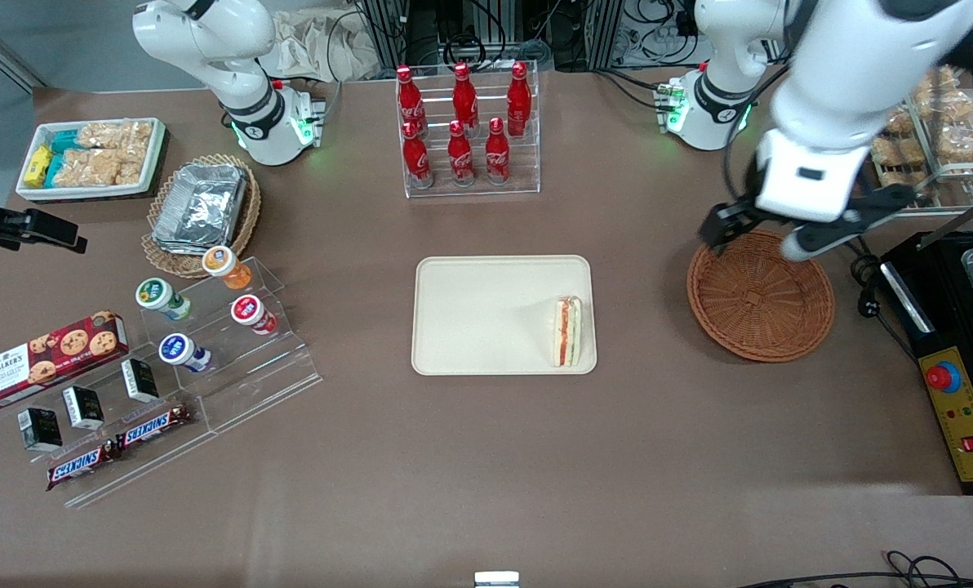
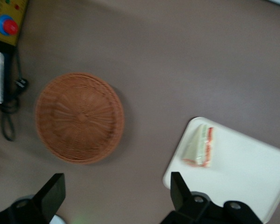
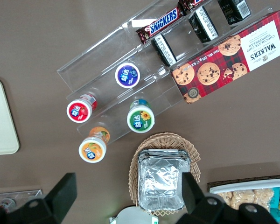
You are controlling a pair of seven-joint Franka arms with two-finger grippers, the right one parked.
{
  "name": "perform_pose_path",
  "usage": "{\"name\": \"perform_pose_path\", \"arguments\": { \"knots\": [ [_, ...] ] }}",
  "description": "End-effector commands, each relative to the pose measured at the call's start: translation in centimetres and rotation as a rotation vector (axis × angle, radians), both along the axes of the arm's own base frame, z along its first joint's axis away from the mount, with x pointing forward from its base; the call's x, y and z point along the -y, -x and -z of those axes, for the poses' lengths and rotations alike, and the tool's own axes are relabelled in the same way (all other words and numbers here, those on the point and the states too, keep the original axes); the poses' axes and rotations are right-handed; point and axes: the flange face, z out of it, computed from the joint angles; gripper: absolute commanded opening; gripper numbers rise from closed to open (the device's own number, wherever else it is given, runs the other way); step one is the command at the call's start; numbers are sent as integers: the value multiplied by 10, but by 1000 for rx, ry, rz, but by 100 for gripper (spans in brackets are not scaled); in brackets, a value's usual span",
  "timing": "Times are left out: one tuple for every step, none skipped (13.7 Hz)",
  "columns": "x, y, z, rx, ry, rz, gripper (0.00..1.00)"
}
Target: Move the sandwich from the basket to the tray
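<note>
The sandwich, a pale wedge with red and green filling, lies on the cream tray, at the tray's edge nearest the basket. The round reddish-brown basket holds nothing. My left gripper hangs high above the basket's rim that is farther from the front camera. It is open, with only bare table showing between its black fingers.
A rack of red cola bottles stands farther back than the tray. A black machine with a yellow control box sits beside the basket at the working arm's end. Yoghurt cups, snack boxes and a foil-filled wicker basket lie toward the parked arm's end.
</note>
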Motion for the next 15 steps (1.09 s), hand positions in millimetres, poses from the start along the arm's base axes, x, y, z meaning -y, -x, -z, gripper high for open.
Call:
{"name": "perform_pose_path", "arguments": {
  "knots": [
    [-67, 15, -13, -65, 8, 234, 100],
    [-92, 14, -13, -85, 1, 324, 100],
    [-110, 11, -9, -113, -7, 439, 100],
    [-127, 8, -8, -128, -29, 497, 100],
    [-139, 5, -9, -123, -38, 484, 100],
    [-141, -1, -4, -118, -23, 473, 100],
    [-141, -10, -4, -105, -11, 471, 100],
    [-140, -18, 0, -111, -9, 468, 100],
    [-146, -19, 0, -95, -5, 459, 100],
    [-150, -20, 2, -86, 3, 450, 100],
    [-148, -19, 7, -81, 15, 463, 100],
    [-145, -19, 7, -59, 28, 467, 100],
    [-145, -19, 8, -48, 48, 464, 100],
    [-148, -19, 6, -35, 58, 469, 100],
    [-152, -20, 6, -26, 56, 473, 100]
  ]
}}
